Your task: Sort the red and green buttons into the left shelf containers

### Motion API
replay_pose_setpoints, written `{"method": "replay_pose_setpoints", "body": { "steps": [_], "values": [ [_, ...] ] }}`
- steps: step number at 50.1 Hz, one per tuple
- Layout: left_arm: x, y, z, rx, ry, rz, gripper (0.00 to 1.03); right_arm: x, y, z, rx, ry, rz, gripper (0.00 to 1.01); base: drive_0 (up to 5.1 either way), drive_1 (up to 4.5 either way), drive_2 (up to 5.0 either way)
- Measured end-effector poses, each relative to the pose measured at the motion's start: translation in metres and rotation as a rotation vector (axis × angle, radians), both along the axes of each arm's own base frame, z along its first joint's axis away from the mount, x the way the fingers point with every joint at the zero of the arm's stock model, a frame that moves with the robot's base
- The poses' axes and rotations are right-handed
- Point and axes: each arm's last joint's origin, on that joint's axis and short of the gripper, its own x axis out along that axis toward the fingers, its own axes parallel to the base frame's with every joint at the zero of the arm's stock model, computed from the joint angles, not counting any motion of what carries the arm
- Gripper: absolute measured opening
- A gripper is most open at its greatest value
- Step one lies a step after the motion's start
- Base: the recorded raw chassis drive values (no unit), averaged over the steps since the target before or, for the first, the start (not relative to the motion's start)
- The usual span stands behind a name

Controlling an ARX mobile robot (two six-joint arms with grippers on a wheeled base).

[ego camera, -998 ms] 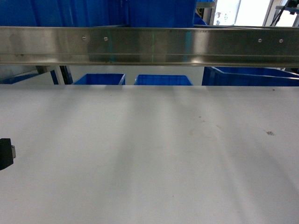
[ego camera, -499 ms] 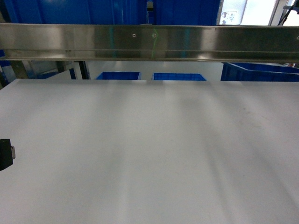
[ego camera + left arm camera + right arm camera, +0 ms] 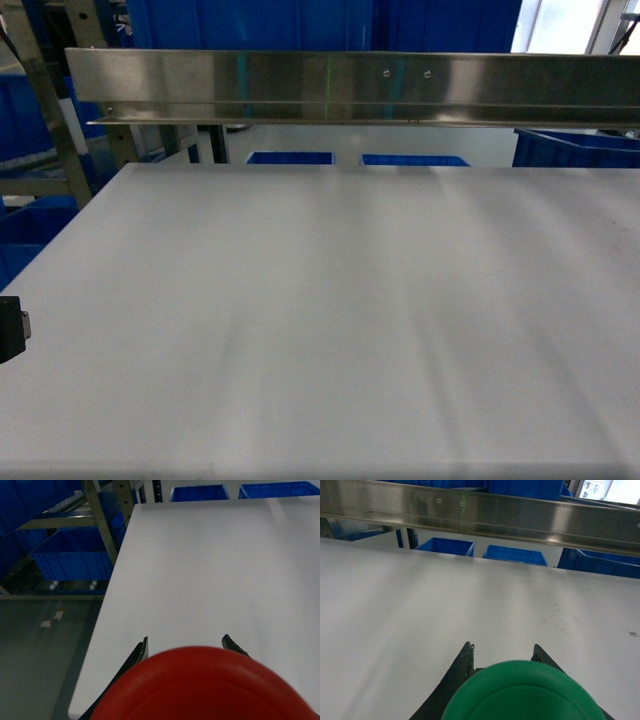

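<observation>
Carrying both parts: left end effector (image 3: 185, 647) grips the red mushroom-capped push-button (image 3: 205, 687), right end effector (image 3: 502, 652) the green-capped push-button (image 3: 522, 692). Advise keeping both level over the white bench (image 3: 330, 310) until the deep blue plastic bins (image 3: 75, 555) lie below.

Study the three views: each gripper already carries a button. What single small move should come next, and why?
Probably keep moving the base left toward the shelf. The left gripper holds the red button and the right gripper the green button, both over the white table. The blue bins on the left shelf lie beyond the table's left edge, seemingly out of reach.
</observation>
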Motion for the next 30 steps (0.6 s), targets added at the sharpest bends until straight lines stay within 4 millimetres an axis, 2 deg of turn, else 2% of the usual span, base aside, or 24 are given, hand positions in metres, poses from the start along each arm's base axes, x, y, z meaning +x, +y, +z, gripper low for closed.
{"method": "replay_pose_setpoints", "body": {
  "steps": [30],
  "values": [
    [0.0000,0.0000,0.0000,0.000,0.000,0.000,0.38,0.0000,0.0000,-0.0007,0.001,0.007,0.000,0.27,-5.0,2.44,2.4]
  ]
}}
